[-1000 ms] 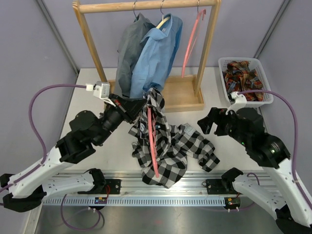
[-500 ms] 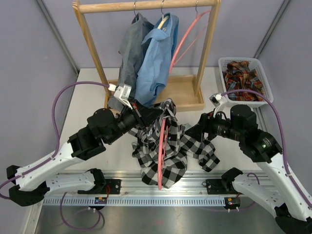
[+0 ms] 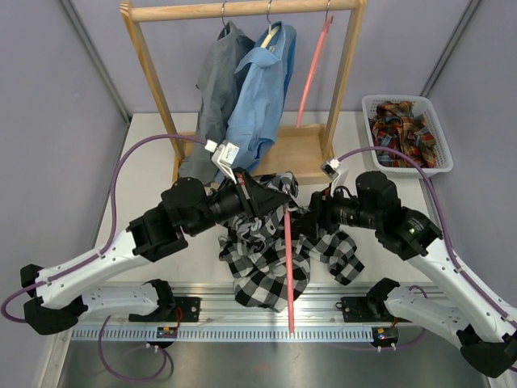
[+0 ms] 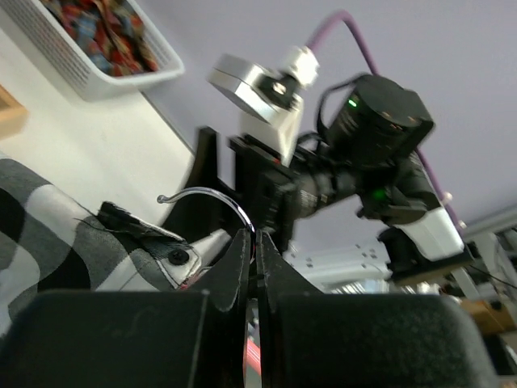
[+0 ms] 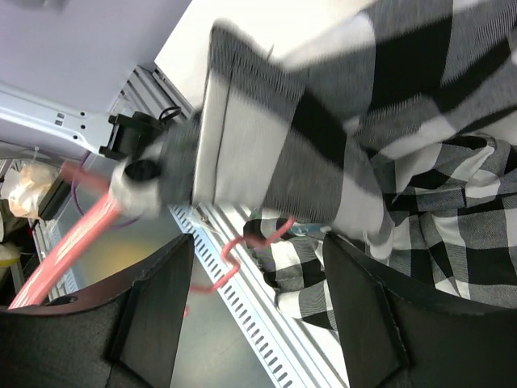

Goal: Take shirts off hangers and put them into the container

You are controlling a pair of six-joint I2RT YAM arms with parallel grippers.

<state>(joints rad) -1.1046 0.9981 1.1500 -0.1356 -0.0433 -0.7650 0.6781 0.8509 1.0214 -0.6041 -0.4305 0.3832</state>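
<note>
Above mid-table, left end effector (image 3: 283,204) pinches the pink hanger (image 3: 288,267), its length pointing nearward; right end effector (image 5: 257,242) gapes.

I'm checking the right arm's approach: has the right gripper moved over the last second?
Yes. The right gripper has moved left, away from the white basket and toward the checked shirt.

Overhead light is soft and even, the picture sharp, shadows faint. Left wrist view: the left gripper's fingers (image 4: 230,275) at 6 o'clock are dark and unfocused, the white basket (image 4: 81,77) at 10 o'clock slightly soft. Right wrist view: the checked shirt (image 5: 323,121) at 12 o'clock and the pink hanger (image 5: 73,242) at 8 o'clock are motion-smeared.
</note>
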